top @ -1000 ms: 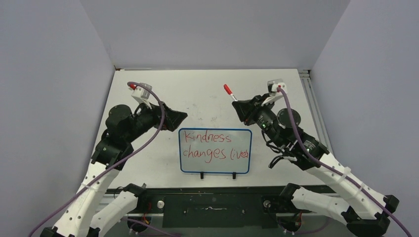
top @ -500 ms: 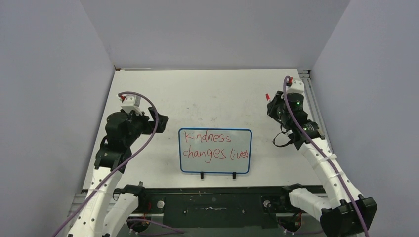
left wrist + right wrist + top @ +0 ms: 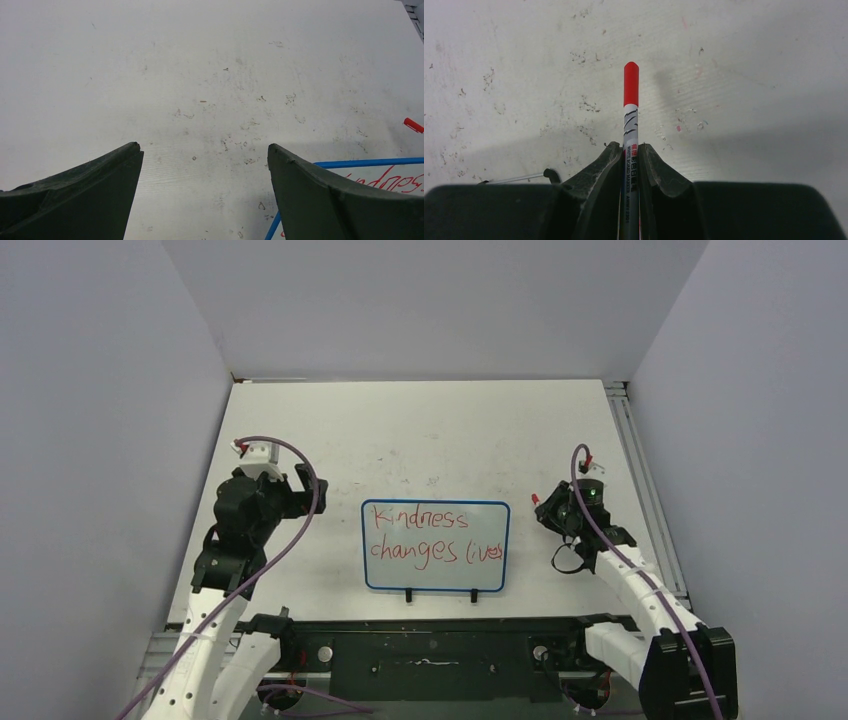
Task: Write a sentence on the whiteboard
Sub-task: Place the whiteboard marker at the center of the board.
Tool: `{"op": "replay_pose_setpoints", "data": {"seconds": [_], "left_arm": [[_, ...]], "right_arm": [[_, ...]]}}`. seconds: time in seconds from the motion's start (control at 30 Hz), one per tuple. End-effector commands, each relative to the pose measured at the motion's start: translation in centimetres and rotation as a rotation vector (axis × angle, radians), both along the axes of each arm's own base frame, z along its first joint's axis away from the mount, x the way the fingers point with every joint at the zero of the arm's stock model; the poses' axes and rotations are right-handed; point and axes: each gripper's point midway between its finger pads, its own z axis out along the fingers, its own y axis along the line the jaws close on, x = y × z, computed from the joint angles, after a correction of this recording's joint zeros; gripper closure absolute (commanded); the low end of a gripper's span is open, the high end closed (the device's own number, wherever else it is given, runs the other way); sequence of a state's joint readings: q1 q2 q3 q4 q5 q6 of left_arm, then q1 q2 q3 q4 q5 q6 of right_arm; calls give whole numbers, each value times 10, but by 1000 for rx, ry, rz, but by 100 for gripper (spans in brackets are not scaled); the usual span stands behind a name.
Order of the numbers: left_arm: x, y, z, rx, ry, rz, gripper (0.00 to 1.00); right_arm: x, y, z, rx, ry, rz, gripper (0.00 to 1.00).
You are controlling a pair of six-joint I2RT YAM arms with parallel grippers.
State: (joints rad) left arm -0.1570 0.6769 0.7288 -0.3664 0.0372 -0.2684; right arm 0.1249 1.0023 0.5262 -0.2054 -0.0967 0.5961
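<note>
Both my arms drawn back outward: left end effector (image 3: 203, 147) released, right end effector (image 3: 630, 148) clenched on red-capped marker (image 3: 630, 100), blue-framed rectangular white whiteboard (image 3: 436, 578) flat on scuffed white desk (image 3: 420, 430) between them.

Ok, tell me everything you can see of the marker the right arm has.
The marker is a slim whiteboard pen with a white, plastic-looking barrel, black print, and a red cap on the end sticking out. The right gripper is shut on the barrel, one finger on each side; nothing else is seen touching it. It points straight out of the gripper over the scuffed tabletop, to the right of the whiteboard and clear of it.
</note>
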Motion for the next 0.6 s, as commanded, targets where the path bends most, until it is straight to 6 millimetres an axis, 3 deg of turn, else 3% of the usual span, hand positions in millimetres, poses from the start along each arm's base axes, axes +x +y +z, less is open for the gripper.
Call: {"op": "replay_pose_setpoints", "data": {"seconds": [0.0, 0.33, 0.47, 0.57], "left_arm": [[1, 6, 8, 19, -33, 19, 5], [0, 7, 5, 23, -22, 23, 5], [0, 8, 3, 28, -12, 27, 5], [0, 7, 2, 24, -9, 27, 5]], "right_arm": [[16, -4, 4, 24, -66, -66, 94], [9, -15, -34, -36, 64, -103, 94], [9, -14, -40, -37, 77, -99, 84], [9, -15, -39, -48, 72, -93, 70]]}}
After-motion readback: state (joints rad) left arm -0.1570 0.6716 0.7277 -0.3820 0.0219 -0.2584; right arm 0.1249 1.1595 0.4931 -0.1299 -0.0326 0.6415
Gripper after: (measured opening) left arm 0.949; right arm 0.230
